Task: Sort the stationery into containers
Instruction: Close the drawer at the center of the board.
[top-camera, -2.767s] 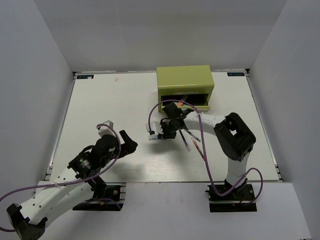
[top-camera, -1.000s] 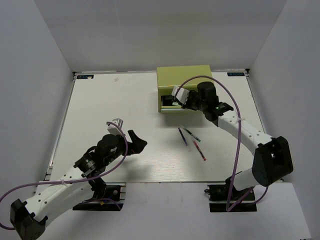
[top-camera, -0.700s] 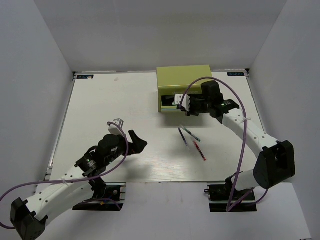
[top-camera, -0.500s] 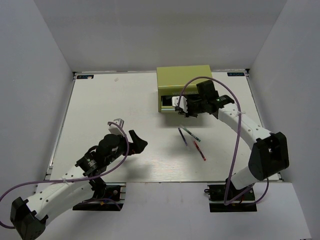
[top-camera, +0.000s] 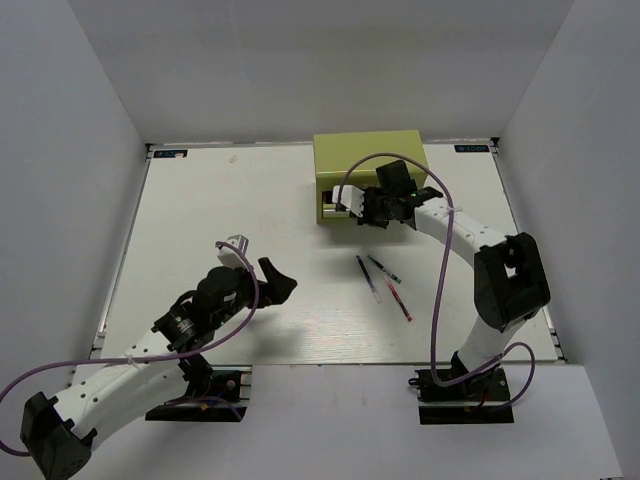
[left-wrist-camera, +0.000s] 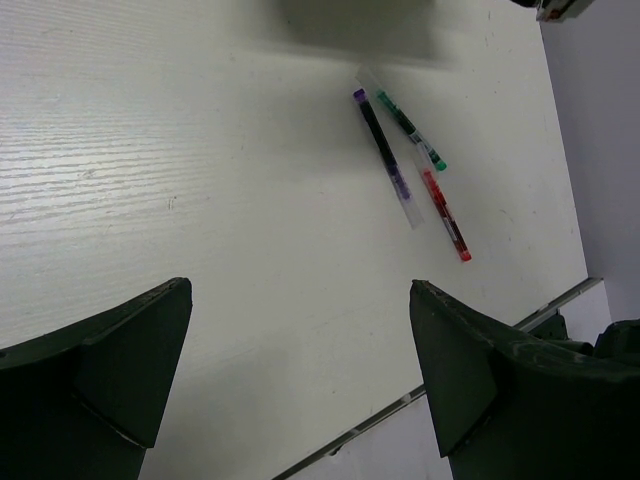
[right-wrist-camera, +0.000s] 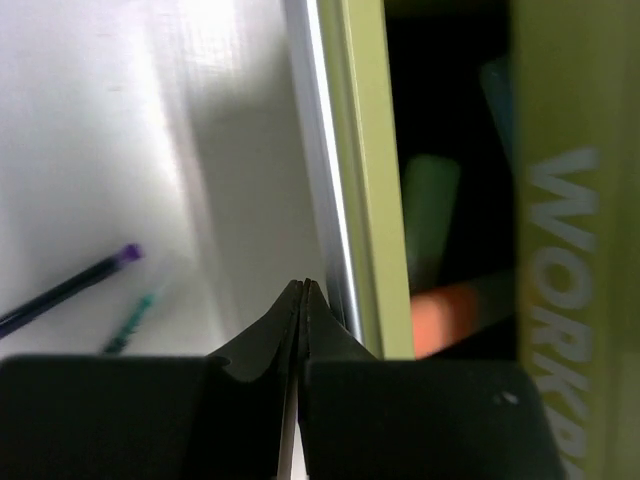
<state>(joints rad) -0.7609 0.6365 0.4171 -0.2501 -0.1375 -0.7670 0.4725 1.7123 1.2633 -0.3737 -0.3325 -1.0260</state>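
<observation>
The olive-green chest (top-camera: 370, 165) stands at the back of the table. Its lower drawer (right-wrist-camera: 365, 180) is open, and the mint green stick (right-wrist-camera: 428, 215), the orange stick (right-wrist-camera: 455, 310) and a bluish stick (right-wrist-camera: 495, 90) lie inside, blurred. My right gripper (top-camera: 360, 212) is shut and empty, its tips (right-wrist-camera: 303, 285) at the drawer's front wall. The dark purple pen (top-camera: 368, 275), the green-tipped pen (top-camera: 383, 268) and the red pen (top-camera: 398, 300) lie on the table in front of the chest. My left gripper (top-camera: 275, 285) is open and empty, to the left of the pens.
The pens also show in the left wrist view: the purple pen (left-wrist-camera: 385, 160), the green-tipped pen (left-wrist-camera: 410, 130) and the red pen (left-wrist-camera: 445, 215), in front of the chest. White walls enclose the table on three sides.
My right gripper came from the table to the chest, then slid left along its front to the drawer's edge. The pens lie where they were. My left arm has barely moved.
</observation>
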